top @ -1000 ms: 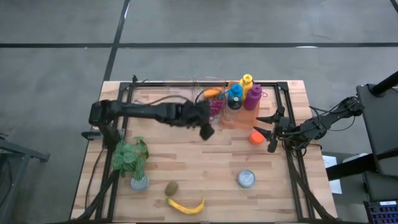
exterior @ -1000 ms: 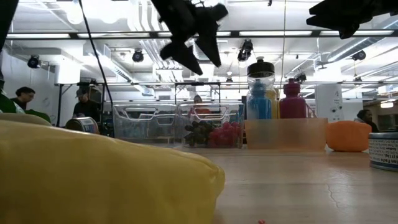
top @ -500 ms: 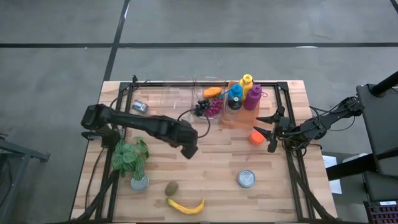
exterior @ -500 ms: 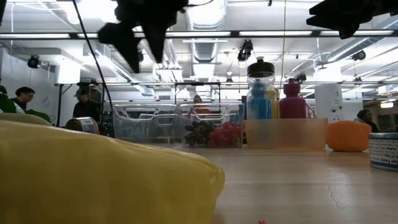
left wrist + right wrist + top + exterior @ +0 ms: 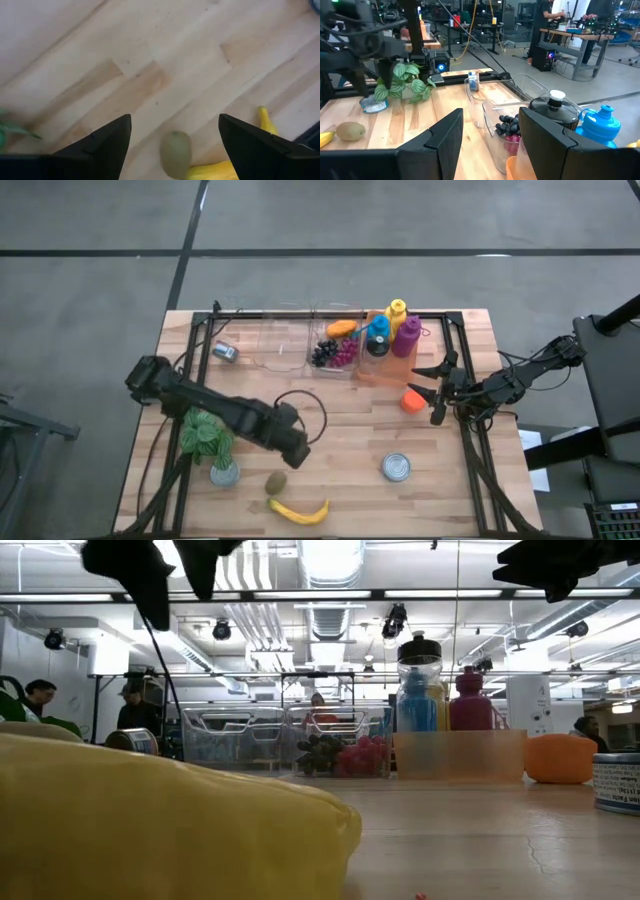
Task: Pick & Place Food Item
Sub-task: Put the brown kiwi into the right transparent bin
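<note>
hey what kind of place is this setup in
Probably a robotics lab or workshop: a wooden table with mounted arms, workbenches behind with people standing at them, and exposed ceiling ducts.

Pale wooden plank tabletop with visible grain and a smooth, matt finish. Black matt plastic fingers of the left gripper. Fuzzy, dull brown-green kiwi beside a smooth, slightly glossy yellow banana. Shiny silver metal tin can. Clear, glossy plastic bins. Translucent orange plastic tray holding glossy coloured plastic bottles. Green and white patterned leaves of a potted plant, matt.
</note>
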